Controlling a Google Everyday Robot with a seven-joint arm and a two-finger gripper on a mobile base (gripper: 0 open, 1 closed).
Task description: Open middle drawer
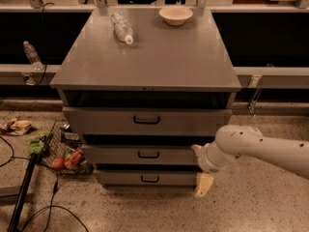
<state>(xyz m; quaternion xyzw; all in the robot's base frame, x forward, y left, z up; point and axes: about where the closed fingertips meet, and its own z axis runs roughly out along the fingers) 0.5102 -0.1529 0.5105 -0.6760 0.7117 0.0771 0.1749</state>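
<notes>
In the camera view, a grey metal cabinet is standing in the middle of the frame on a speckled floor, and its flat worktop is filling the upper centre. A clear plastic water bottle is lying on its side at the upper left of the worktop. A pale bowl is sitting upright near the worktop's back edge, well apart from the bottle.

Three drawers are showing on the cabinet's front. The top drawer is carrying the tallest front. The middle drawer is sitting just below it at the lower centre of the frame. It is looking pushed in, with its small black handle untouched. The lowest drawer is lying beneath it.

The white arm is reaching in from the right edge. Its tool is hanging at the right end of the middle drawer's front, well right of the handle. The tool's two pale fingers are standing apart, and they are gripping nothing.

At the lower left, a wire basket of small items is resting on the floor beside the cabinet. Another bottle is standing on the ledge at the left edge.
</notes>
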